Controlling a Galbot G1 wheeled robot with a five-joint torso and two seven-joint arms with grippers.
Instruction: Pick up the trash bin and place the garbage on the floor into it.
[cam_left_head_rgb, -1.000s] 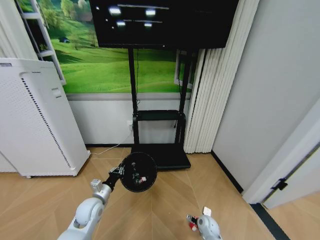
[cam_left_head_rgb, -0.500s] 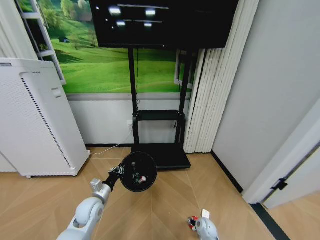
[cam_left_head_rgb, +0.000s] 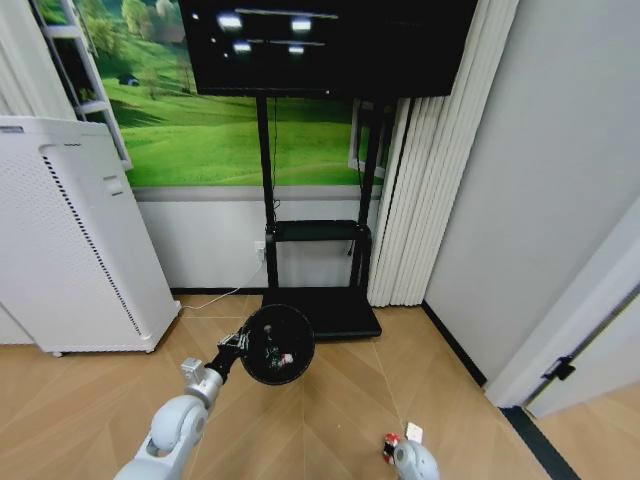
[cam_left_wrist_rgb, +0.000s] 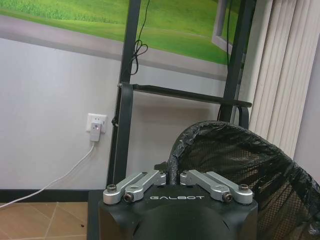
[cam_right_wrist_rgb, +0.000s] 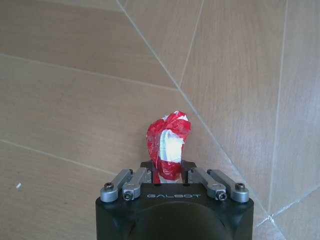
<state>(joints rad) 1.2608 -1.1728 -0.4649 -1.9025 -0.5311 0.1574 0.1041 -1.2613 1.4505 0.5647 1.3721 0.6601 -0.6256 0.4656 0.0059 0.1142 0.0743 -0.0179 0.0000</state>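
Left gripper (cam_left_wrist_rgb: 172, 176), jaws clenched on the rim of the small round black mesh trash bin (cam_left_head_rgb: 277, 344), holds it above the wooden floor (cam_left_head_rgb: 330, 410) in front of the black TV stand (cam_left_head_rgb: 318, 310); unchanged. Right gripper (cam_right_wrist_rgb: 168, 171), jaws grasping a crumpled red-and-white wrapper (cam_right_wrist_rgb: 168, 144), has barely moved from where it was a second ago.

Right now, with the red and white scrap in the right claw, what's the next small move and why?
Probably lift the right claw and carry it toward the trash bin. It is shut on the red-and-white scrap low over the wooden floor, while the left claw holds the bin by its rim, mouth open, ahead and leftward.
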